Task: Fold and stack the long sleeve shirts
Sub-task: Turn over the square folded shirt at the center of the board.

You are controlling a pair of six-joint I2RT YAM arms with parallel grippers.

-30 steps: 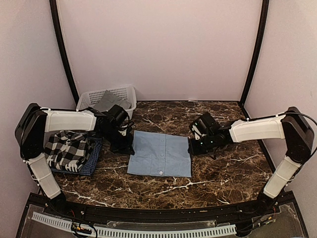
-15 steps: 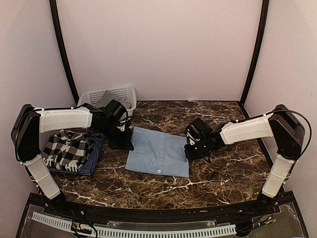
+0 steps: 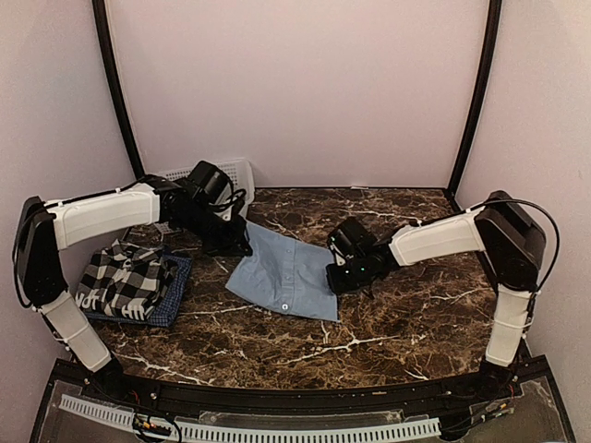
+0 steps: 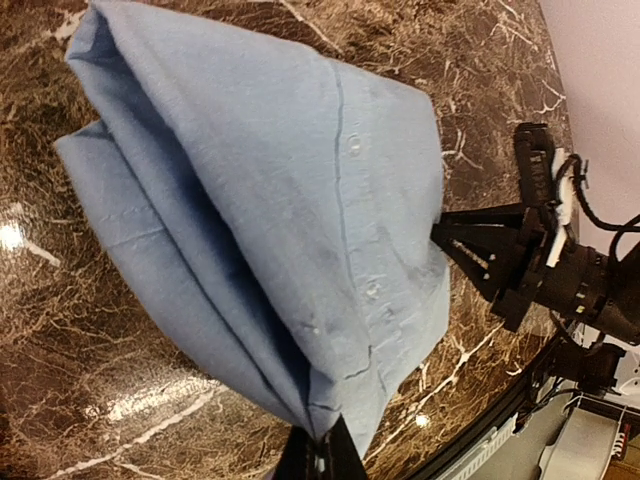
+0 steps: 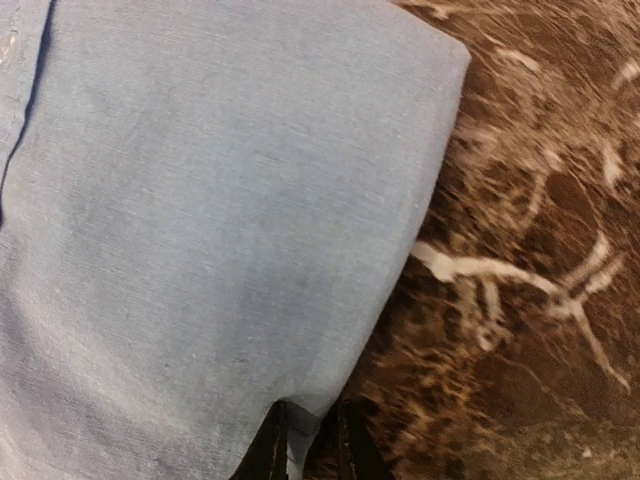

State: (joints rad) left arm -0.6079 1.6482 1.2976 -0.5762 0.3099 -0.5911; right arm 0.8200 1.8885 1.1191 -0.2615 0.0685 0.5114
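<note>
Marble table (image 3: 416, 314): light blue shirt (image 3: 282, 272), shirt stack (image 3: 129, 281), basket (image 3: 238, 171).

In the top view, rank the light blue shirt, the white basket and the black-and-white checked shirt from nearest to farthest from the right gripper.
1. light blue shirt, mid-table, pinched by the right gripper.
2. white basket, back left.
3. black-and-white checked shirt, far left.

Light blue shirt (image 3: 282, 272): matt woven cloth, fine even weave; small glossy buttons (image 4: 354, 145).
Checked shirt (image 3: 125, 277): soft matt cloth, rumpled.
Tabletop (image 3: 416, 305): brown marble-look slab with white veins, polished, shows lamp glare.
Basket (image 3: 240, 171): white plastic lattice.
Left arm shell (image 3: 102, 212): smooth white plastic.
</note>
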